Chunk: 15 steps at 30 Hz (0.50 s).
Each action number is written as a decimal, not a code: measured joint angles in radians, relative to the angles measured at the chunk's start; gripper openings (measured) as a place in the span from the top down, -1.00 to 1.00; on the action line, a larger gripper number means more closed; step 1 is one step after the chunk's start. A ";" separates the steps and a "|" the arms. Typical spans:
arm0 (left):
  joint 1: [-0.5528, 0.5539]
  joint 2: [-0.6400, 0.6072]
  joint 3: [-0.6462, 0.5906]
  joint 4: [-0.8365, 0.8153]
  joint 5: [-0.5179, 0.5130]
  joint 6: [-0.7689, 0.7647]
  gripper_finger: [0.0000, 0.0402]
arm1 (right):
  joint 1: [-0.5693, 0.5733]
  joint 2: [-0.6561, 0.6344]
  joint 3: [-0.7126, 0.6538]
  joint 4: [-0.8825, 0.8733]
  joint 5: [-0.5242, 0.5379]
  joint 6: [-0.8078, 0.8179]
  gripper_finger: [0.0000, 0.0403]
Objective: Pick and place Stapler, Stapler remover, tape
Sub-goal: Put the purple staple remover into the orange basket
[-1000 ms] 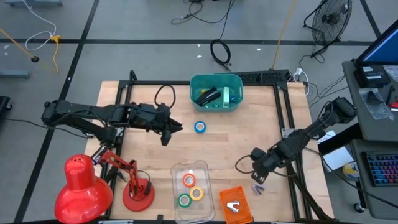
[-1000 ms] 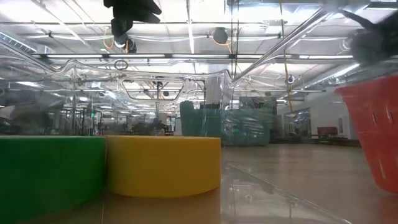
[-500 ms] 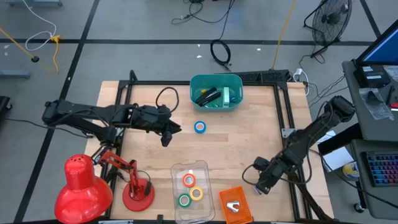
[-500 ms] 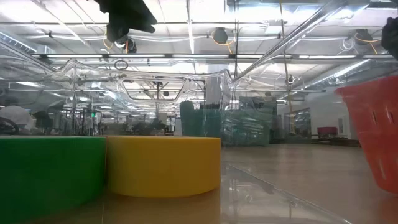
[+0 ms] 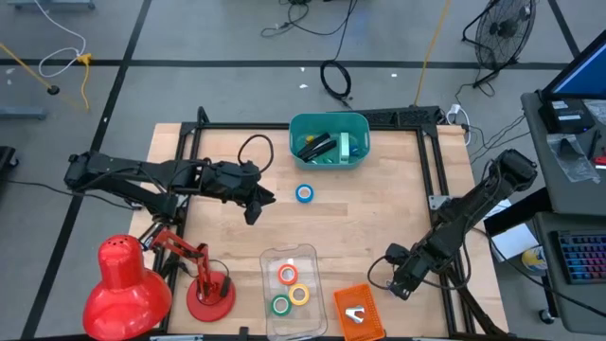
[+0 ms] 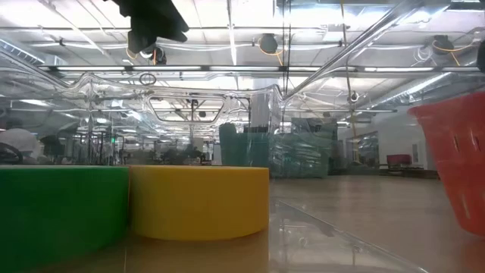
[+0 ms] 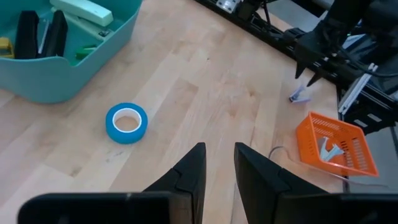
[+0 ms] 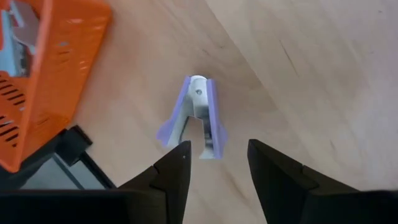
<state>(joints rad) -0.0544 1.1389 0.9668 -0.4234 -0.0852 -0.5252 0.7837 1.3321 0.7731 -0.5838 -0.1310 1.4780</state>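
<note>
Three tape rolls, orange [image 5: 287,275], green [image 5: 280,304] and yellow [image 5: 299,295], already lie in the clear tray [image 5: 268,260], so sorting by kind looks to be the plan; the blue roll [image 5: 304,193] is on bare wood well apart from the tray, toward the teal bin [image 5: 295,133]. That bin holds dark staplers [image 5: 317,147] and pale ones. Beside the tray stands the orange basket [image 5: 357,310], with one remover [image 5: 355,316] inside.

A purple remover [image 8: 198,116] lies on the wood on the far side of the basket from the tray. The right gripper [image 5: 398,280] is poised over it with fingers [image 8: 173,169] apart, empty, straddling its open end; I judge this a line-up for a grasp, aimed at the basket.

The left gripper [image 5: 256,201] hovers high above the table, well away from the blue roll, fingers [image 7: 190,172] narrowly parted around nothing, probably waiting to take that roll to the tray.
</note>
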 joint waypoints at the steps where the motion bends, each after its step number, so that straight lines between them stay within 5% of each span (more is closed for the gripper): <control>1: 0.000 0.000 0.000 0.000 0.005 0.000 0.57 | 0.000 0.005 0.000 -0.001 0.000 0.000 0.23; 15: 0.000 0.000 0.000 -0.007 0.008 0.003 0.57 | 0.024 0.009 -0.037 0.060 0.000 0.048 0.25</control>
<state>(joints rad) -0.0544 1.1389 0.9668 -0.4304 -0.0776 -0.5220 0.8074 1.3415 0.7359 -0.5238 -0.1313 1.5261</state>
